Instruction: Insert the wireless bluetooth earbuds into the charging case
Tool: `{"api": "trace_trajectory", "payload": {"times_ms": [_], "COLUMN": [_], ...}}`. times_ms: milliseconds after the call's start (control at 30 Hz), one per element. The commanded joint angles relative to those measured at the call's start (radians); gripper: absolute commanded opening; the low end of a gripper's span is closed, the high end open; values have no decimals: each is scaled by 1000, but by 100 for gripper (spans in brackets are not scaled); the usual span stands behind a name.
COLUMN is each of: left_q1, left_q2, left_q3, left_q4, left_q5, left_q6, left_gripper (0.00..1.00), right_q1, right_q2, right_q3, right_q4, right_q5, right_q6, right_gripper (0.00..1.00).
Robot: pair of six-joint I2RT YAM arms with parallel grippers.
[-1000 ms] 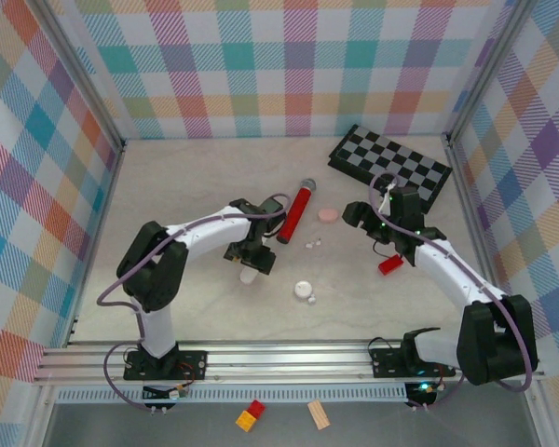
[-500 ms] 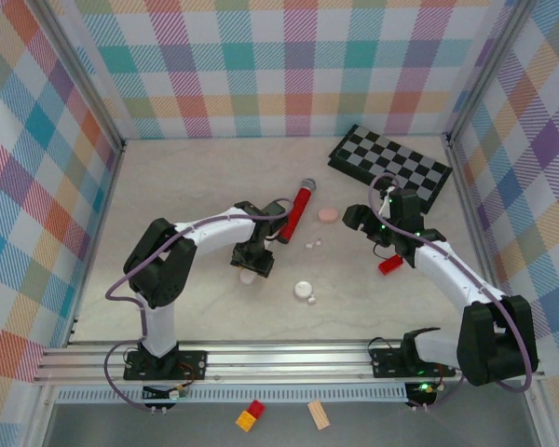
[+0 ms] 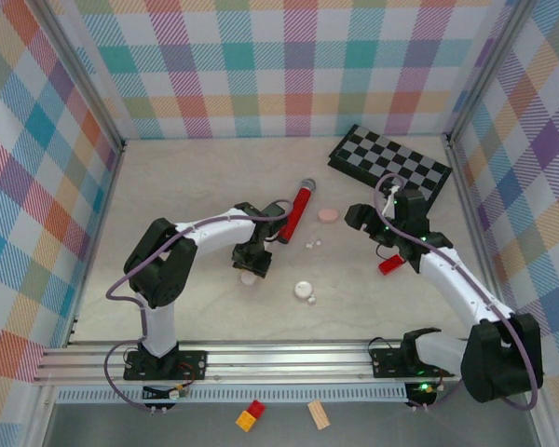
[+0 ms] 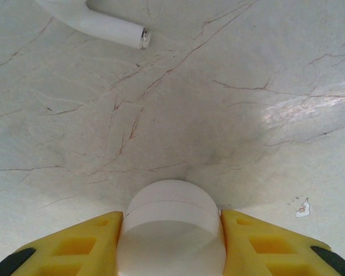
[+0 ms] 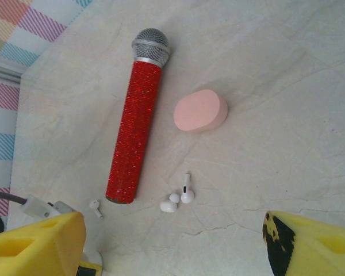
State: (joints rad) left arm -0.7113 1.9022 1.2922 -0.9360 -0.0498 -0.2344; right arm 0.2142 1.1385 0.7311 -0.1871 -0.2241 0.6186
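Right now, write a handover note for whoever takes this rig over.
Left hand: fingers against both sides of a white case on the table.
Right hand: open, holding nothing.
Two white earbuds lie together near the pink case. Another earbud lies by the base of the red microphone. A second white case sits nearer the arms.
Done: no earbud visibly in a case.
Left: open a case, seat the earbuds.

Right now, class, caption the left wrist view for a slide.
Left tool grips a white case on the marble table, an earbud lying beyond.
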Motion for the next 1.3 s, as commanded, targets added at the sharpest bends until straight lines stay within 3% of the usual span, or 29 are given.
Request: {"api": "trace_trajectory", "payload": {"times_ms": [0, 367, 600, 800, 1033, 1267], "left_q1": [-9, -1, 3, 3, 4, 7], "left_q2": [-41, -255, -353, -347, -335, -361], "left_q3": [-7, -12, -110, -126, -138, -119], "left_q4": [-8, 207, 594, 775, 816, 724], "left_q5": [-18, 39, 124, 190, 233, 217], "left_q6": [-23, -173, -388, -545, -635, -640], "left_gripper": [40, 40, 40, 40, 40, 41], "right_q1": [-1, 35, 201, 335, 368, 367], "right_q2": [-52, -182, -132, 18, 146, 184], "right_q3": [5, -109, -211, -218, -162, -133], "right_q4": [-9, 123, 352, 555, 632, 691], "right_q5": [-57, -207, -174, -117, -79, -91], "right_q6": [-41, -120, -105, -97, -129, -161], "right_gripper": [81, 81, 81, 81, 74, 63]}}
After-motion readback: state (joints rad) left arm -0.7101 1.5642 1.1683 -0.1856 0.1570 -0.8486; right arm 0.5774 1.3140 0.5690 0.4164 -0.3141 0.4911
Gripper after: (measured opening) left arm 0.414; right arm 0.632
